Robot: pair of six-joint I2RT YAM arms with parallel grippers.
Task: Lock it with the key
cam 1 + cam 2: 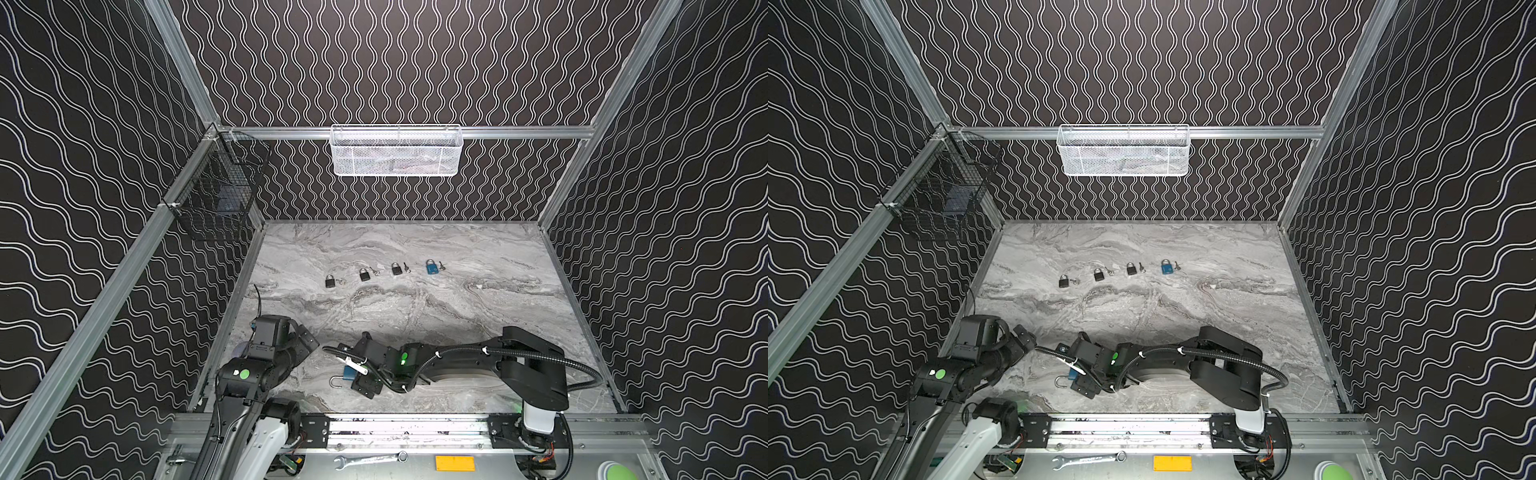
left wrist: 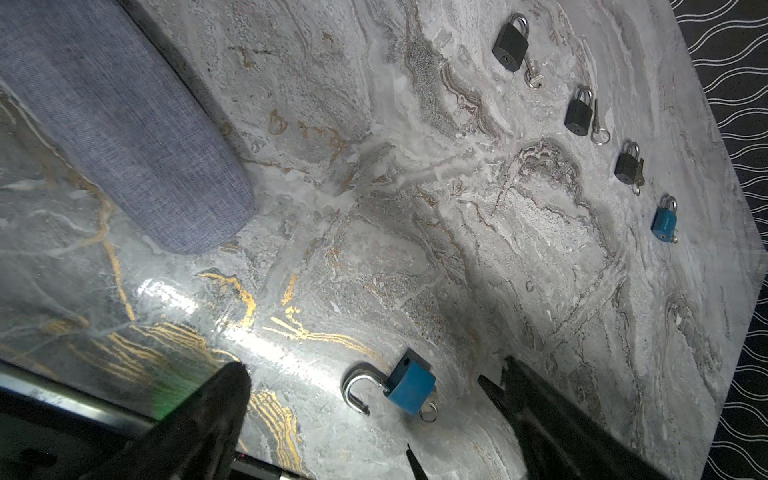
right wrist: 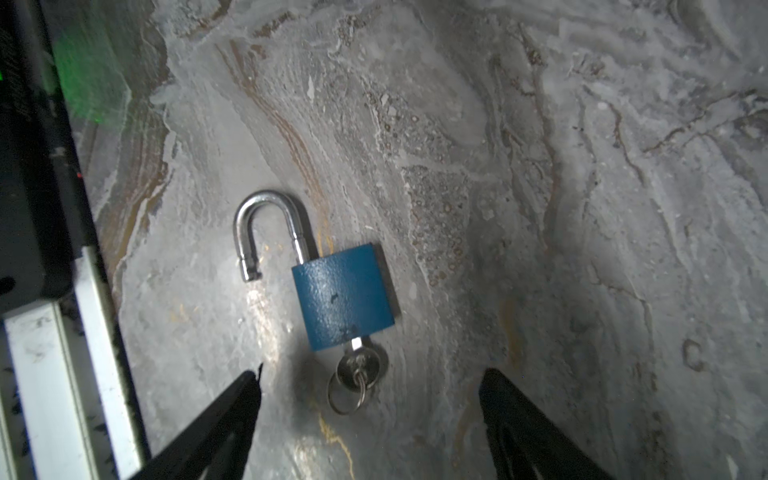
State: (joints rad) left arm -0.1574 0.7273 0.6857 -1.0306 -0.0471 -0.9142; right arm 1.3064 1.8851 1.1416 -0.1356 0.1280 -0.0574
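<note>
A blue padlock lies flat on the marble table near the front edge, and both top views show it. Its steel shackle stands swung open. The key, with a split ring on it, sits in the keyhole at the lock's bottom. My right gripper is open and hovers low over the key end, one finger on each side and neither touching. My left gripper is open and empty, left of the padlock and pointing toward it.
Three black padlocks and a second blue padlock lie in a row at mid-table, each with a key beside it. A white mesh basket hangs on the back wall. A black wire basket hangs at the left. The metal front rail runs close by, on the near side of the grippers.
</note>
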